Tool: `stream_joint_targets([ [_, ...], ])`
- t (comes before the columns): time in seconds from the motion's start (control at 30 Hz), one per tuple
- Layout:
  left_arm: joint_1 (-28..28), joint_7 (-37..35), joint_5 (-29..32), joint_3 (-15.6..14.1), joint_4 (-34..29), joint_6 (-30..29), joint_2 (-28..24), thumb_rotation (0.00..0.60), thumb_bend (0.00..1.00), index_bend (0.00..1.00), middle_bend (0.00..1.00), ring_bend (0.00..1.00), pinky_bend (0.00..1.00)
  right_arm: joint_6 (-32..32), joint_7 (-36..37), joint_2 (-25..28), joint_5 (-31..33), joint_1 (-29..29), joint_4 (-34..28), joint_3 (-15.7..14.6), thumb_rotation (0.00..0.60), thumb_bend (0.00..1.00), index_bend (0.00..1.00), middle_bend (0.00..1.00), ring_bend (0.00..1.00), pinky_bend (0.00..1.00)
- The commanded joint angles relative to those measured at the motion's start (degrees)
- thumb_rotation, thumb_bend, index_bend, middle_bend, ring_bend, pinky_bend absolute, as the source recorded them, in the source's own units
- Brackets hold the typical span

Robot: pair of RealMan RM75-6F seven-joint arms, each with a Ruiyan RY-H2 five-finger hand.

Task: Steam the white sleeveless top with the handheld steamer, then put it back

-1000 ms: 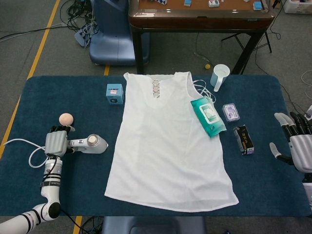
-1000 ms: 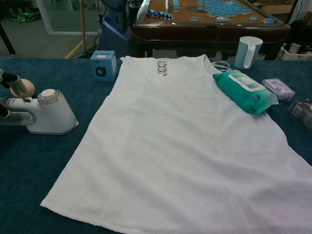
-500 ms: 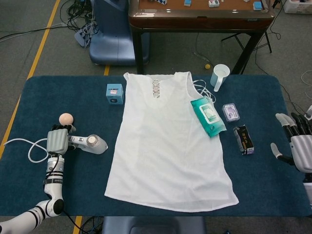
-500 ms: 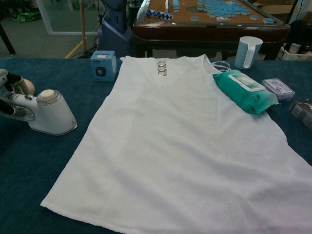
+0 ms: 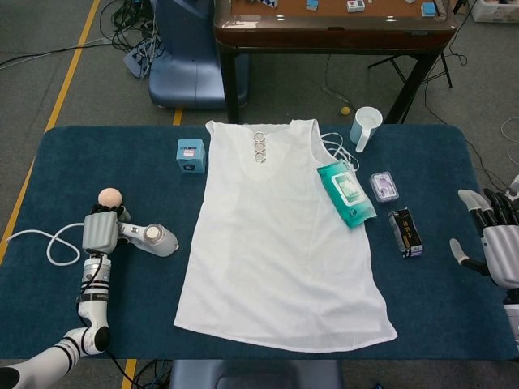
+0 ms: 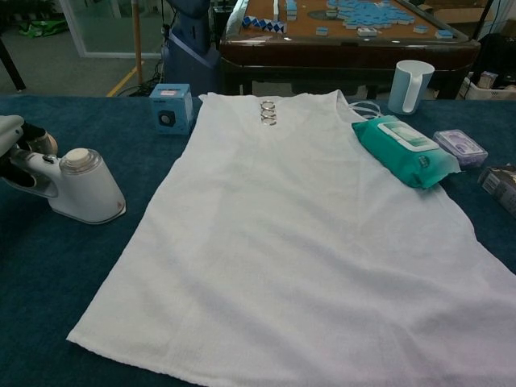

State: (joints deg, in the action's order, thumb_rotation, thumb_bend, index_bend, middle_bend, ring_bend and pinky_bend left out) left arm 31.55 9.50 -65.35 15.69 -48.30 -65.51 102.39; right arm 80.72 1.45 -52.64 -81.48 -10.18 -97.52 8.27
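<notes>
The white sleeveless top (image 5: 280,240) (image 6: 298,234) lies flat in the middle of the blue table, neckline away from me. Left of it the white handheld steamer (image 5: 154,239) (image 6: 81,187) rests on the cloth, its head toward the top. My left hand (image 5: 100,232) (image 6: 14,137) grips the steamer's handle; the chest view shows only its edge at the left border. My right hand (image 5: 496,246) hovers at the table's right edge, fingers spread, holding nothing; the chest view does not show it.
A blue box (image 5: 191,155) sits left of the neckline, and a peach ball (image 5: 109,197) just behind my left hand. Right of the top lie a teal wipes pack (image 5: 346,192), a small clear case (image 5: 383,185), a dark box (image 5: 405,232) and a pale mug (image 5: 366,126). The steamer's white cord (image 5: 49,247) loops leftward.
My left hand has shifted slightly right and away from me with the steamer's handle, and the steamer's head has tilted a little. The right hand has stayed put.
</notes>
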Motion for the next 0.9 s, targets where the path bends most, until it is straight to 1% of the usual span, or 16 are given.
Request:
stream_joint_targets([
  [0.03, 0.6, -1.4, -1.4, -0.3, 2.4, -0.6, 1.2, 0.600, 0.25, 0.54, 0.49, 0.36, 0.22, 0.1, -0.1, 0.1, 0.1, 0.1, -0.1, 0.0, 0.600, 0.38, 0.00, 0.13, 0.02, 0.00],
  [0.1, 0.8, -2.5, -1.8, -0.4, 3.6, -0.5, 1.8, 0.600, 0.25, 0.61, 0.53, 0.41, 0.23, 0.2, -0.1, 0.1, 0.2, 0.2, -0.2, 0.0, 0.600, 0.38, 0.00, 0.13, 0.02, 0.00],
  [0.13, 0.9, -3.0, -2.0, -0.4, 4.4, -0.2, 2.0, 0.600, 0.25, 0.64, 0.54, 0.42, 0.25, 0.2, -0.2, 0.1, 0.2, 0.2, -0.3, 0.0, 0.600, 0.38, 0.00, 0.13, 0.02, 0.00],
  [0.2, 1.1, -3.8, -2.3, -0.5, 5.4, 0.2, 2.3, 0.600, 0.25, 0.69, 0.58, 0.48, 0.33, 0.2, -0.2, 0.1, 0.2, 0.2, -0.3, 0.0, 0.600, 0.38, 0.00, 0.13, 0.02, 0.00],
  [0.33, 1.3, -5.4, -3.3, -1.3, 6.8, 1.1, 2.5, 0.600, 0.25, 0.72, 0.65, 0.54, 0.47, 0.4, -0.3, 0.2, 0.2, 0.3, -0.5, 0.1, 0.600, 0.38, 0.00, 0.13, 0.02, 0.00],
  [0.47, 1.4, -6.7, -4.7, -2.3, 7.4, 1.9, 2.2, 0.600, 0.25, 0.72, 0.72, 0.62, 0.57, 0.3, -0.4, 0.2, 0.3, 0.3, -0.6, 0.1, 0.600, 0.38, 0.00, 0.13, 0.02, 0.00],
  [0.6, 1.3, -8.7, -5.4, -2.8, 6.3, 3.0, 1.0, 0.600, 0.25, 0.74, 0.78, 0.68, 0.67, 0.1, -0.4, 0.2, 0.4, 0.3, -0.8, 0.0, 0.600, 0.38, 0.00, 0.13, 0.02, 0.00],
  [0.7, 1.2, -11.3, -5.2, -2.5, 4.5, 4.4, -0.4, 0.600, 0.25, 0.76, 0.81, 0.70, 0.70, -0.1, -0.4, 0.3, 0.3, 0.3, -0.9, -0.1, 0.600, 0.38, 0.00, 0.13, 0.02, 0.00],
  [0.8, 1.1, -14.1, -4.2, -1.7, 1.4, 6.7, -2.4, 0.600, 0.24, 0.77, 0.84, 0.72, 0.74, -0.5, -0.3, 0.5, 0.0, 0.1, -1.2, -0.4, 0.600, 0.38, 0.00, 0.13, 0.02, 0.00],
  [0.9, 0.9, -15.9, -3.3, -0.9, -1.9, 8.3, -4.7, 0.600, 0.24, 0.77, 0.85, 0.73, 0.75, -1.4, -0.2, 0.8, -0.4, -0.1, -1.6, -0.7, 0.600, 0.38, 0.00, 0.13, 0.02, 0.00],
])
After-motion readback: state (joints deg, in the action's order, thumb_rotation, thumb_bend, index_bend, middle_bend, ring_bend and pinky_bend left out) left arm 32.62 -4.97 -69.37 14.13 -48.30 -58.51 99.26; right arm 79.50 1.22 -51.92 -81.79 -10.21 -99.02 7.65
